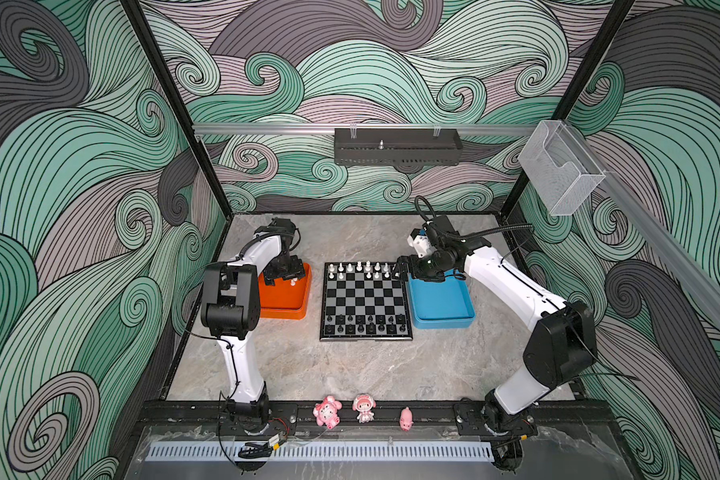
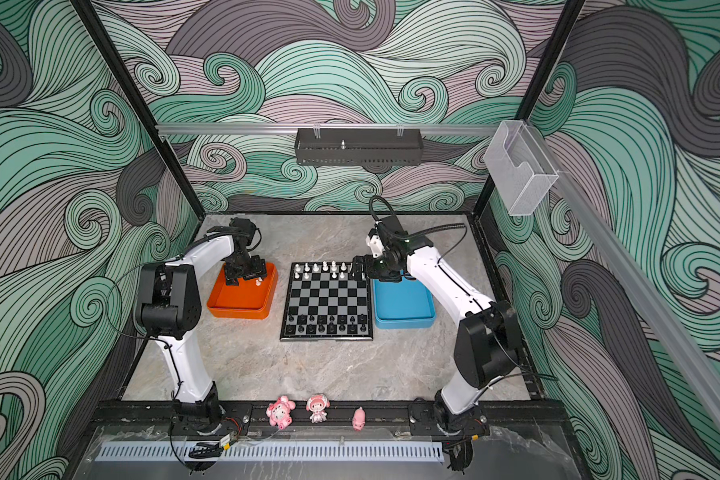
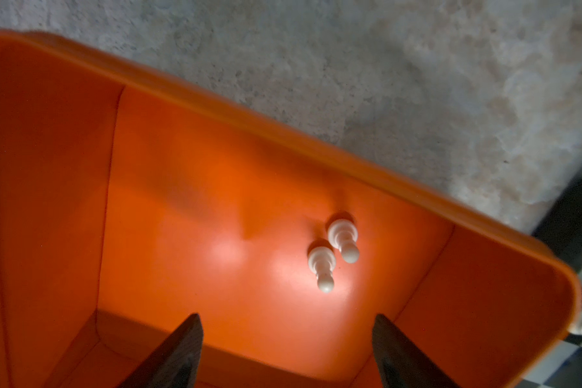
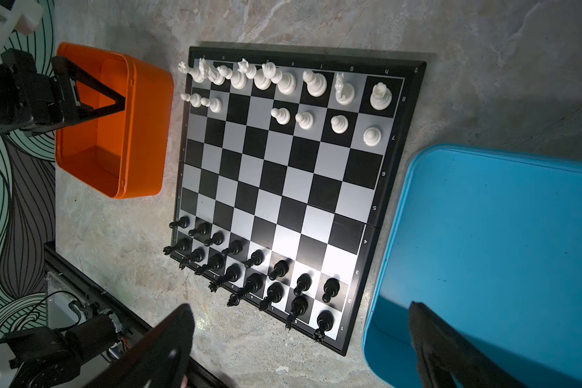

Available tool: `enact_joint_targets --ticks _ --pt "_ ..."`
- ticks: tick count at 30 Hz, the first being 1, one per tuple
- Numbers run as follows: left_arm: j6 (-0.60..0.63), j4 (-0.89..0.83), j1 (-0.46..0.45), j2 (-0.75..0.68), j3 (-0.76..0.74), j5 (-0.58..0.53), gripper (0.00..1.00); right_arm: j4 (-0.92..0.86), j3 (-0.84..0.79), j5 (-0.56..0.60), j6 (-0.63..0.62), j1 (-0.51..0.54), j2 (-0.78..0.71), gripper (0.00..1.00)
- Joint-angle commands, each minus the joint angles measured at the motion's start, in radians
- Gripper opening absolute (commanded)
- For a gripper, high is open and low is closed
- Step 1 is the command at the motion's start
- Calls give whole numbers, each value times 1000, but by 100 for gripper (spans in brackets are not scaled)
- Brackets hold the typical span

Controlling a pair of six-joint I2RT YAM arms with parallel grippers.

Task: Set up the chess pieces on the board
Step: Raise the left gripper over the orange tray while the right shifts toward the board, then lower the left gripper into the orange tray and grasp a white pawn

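Marble tabletop (image 1: 350, 365), wave-pattern walls: board (image 1: 366, 299) partly set.
Black pieces (image 1: 364, 324) stand on the two near rows and white pieces (image 1: 360, 268) on the far two, with a gap among the pawns. The orange tray (image 1: 283, 309) left of the board holds two white pawns (image 3: 342, 240). The left claw (image 3: 286, 317) hangs over it, jaws apart, empty. The right claw (image 4: 299, 305), wide and empty, hovers by the board's far right corner.

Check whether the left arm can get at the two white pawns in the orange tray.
Probably yes. The left claw hangs open inside the orange tray, the two white pawns sit just ahead of its fingers, and nothing stands between.
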Motion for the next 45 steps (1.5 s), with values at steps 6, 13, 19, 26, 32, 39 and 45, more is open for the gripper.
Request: enact_joint_targets --ticks 6,13,19,26,32,39,45 --pt "-13 8 2 56 71 -13 57 3 -20 5 -34 -41 0 99" --pt "-12 8 -1 83 90 -5 44 4 -29 -6 -44 -64 6 99" --pt "-12 10 -4 99 99 1 40 4 -26 -12 -45 -73 13 99" --pt "-10 6 -12 119 116 10 35 3 -30 -15 -46 -80 16 99" --pt "-9 5 -21 122 119 12 28 3 -29 -17 -46 -81 20 99" --pt "-9 3 -28 120 109 11 24 4 -31 -17 -46 -84 20 99" --pt "-9 0 -32 113 104 5 20 3 -33 -20 -46 -84 19 99"
